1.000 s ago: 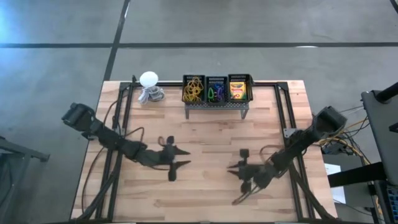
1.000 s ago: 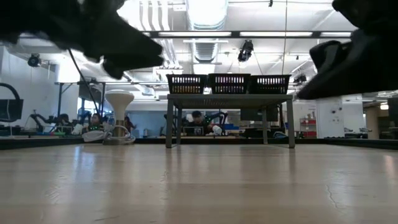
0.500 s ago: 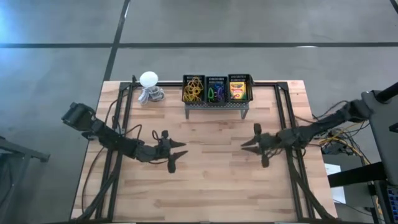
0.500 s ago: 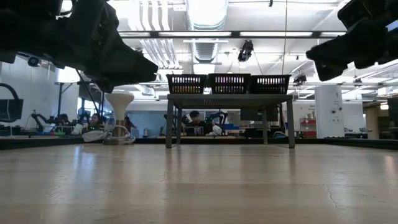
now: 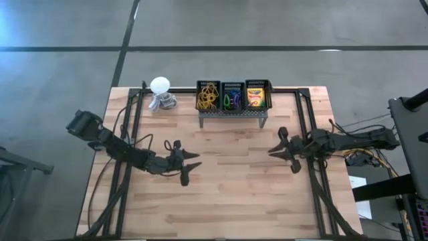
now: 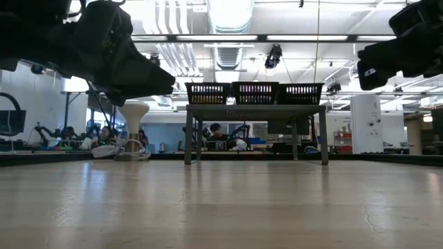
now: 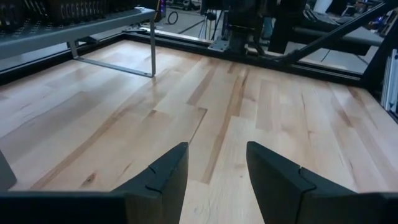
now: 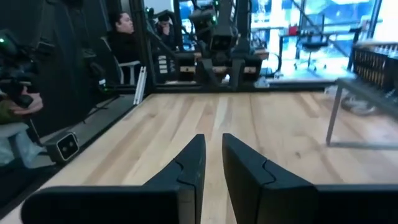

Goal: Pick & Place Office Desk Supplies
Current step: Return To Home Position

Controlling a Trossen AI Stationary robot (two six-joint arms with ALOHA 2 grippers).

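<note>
The office desk supplies sit in three black baskets on a grey metal stand (image 5: 233, 115) at the table's far middle. They are yellow rubber bands (image 5: 208, 98), purple and green clips (image 5: 233, 101) and a yellow-and-green crayon box (image 5: 255, 98). My left gripper (image 5: 192, 164) hovers open over the bare wood left of centre, pointing toward the table's right edge. My right gripper (image 5: 274, 150) hovers right of centre and points level toward the left. Its fingers (image 8: 193, 155) stand a narrow gap apart with nothing between them. Both grippers are well short of the stand.
A white lamp-like object (image 5: 159, 85) with a coiled cable beside it stands at the far left. Dark frame rails (image 5: 304, 127) run along the table's left and right sides. Bare wood (image 5: 231, 174) lies between the grippers. People sit in the room beyond the table (image 8: 124, 28).
My right gripper has pulled back from the near middle toward the table's right and far side, risen a little and turned level, pointing left. My left gripper shifted slightly toward the far edge, then kept still. Nothing on the stand has moved.
</note>
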